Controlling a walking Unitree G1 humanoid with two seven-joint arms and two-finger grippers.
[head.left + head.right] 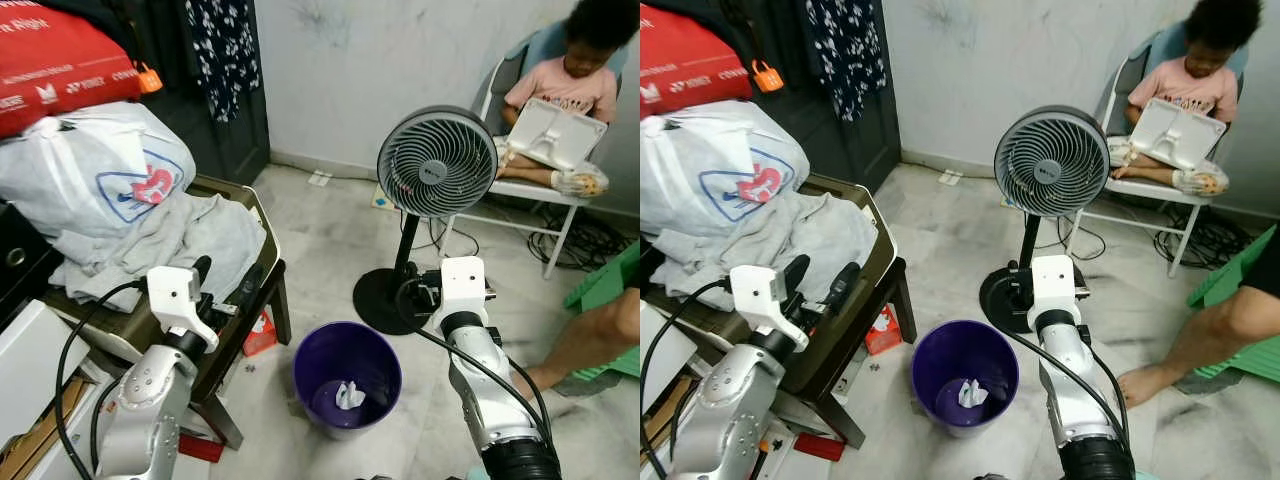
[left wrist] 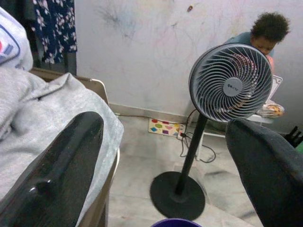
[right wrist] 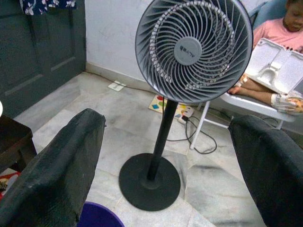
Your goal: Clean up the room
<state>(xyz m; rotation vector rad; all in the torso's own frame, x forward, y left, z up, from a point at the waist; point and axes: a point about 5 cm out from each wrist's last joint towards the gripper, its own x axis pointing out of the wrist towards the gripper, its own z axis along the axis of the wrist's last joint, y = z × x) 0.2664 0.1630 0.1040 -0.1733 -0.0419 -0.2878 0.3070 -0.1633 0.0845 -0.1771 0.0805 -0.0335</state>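
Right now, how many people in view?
2. One person sits on a white chair by the back wall, behind the fan. A second person's bare leg shows at the robot's right; the rest is out of frame.

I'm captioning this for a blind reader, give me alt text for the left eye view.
Two silver robot arms reach forward over a purple bin with crumpled paper inside, left hand and right hand both open. A fan stands behind the bin, a table piled with clothes and bags is left, and a seated person is at the back.
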